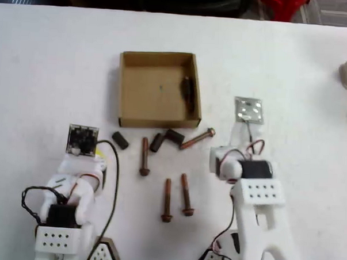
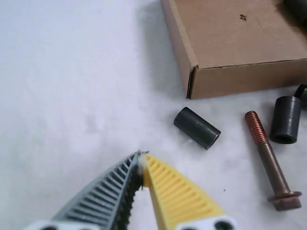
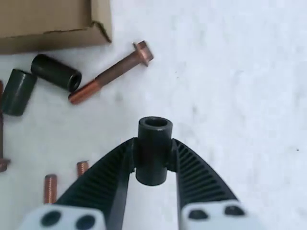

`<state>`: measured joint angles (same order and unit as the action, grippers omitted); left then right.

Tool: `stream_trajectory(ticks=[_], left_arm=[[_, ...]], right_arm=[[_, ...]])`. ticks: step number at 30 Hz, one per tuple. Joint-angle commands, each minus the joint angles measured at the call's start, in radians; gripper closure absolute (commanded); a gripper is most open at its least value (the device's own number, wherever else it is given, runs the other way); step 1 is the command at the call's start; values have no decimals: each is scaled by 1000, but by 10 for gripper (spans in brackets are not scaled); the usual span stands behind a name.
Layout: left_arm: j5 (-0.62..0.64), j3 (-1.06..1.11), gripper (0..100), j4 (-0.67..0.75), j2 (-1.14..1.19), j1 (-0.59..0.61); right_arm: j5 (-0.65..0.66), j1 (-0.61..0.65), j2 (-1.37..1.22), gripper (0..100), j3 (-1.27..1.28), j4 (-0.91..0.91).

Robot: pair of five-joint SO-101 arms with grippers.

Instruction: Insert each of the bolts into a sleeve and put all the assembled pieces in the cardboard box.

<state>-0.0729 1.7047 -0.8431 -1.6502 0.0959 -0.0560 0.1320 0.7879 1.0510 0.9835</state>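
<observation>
Plainly, a black sleeve (image 3: 153,148) is gripped between the black fingers (image 3: 108,179) of the right gripper (image 3: 153,143), the jaws parted just to the sleeve's width. Its open bore end is turned toward the wrist camera. It is held over white table (image 3: 230,72), near the flanged head of a copper-coloured bolt (image 3: 112,72) lying aslant.

The left gripper (image 2: 142,160) is seen with its grey and yellow fingers (image 2: 172,191) pressed together and nothing between them. It is over the table near a corner of the box (image 2: 230,79), with one short black sleeve just beyond its tip.

From the high view the wider layout is given. Three loose sleeves (image 1: 120,140) and four bolts (image 1: 167,200) are scattered in front of the box's near wall, between the two arms. The bolts are threaded at one end and flanged at the other. Inside the box a dark piece (image 1: 187,96) is seen lying along the right wall.
</observation>
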Motion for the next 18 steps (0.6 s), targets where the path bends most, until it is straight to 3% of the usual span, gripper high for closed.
stream_trajectory(ticks=[1, 5, 15, 18], left_arm=[[-25, -37, 976, -55, -10, -16], [-86, -52, 976, -94, -10, -16], [-84, -147, 976, -94, -5, -22], [-84, -195, 976, -107, -4, -77]], right_arm=[[14, -68, 105, 981, 52, -108], [8, -39, 206, 981, 117, -168], [5, 28, 575, 981, 368, -305], [11, 33, 699, 981, 443, -315]])
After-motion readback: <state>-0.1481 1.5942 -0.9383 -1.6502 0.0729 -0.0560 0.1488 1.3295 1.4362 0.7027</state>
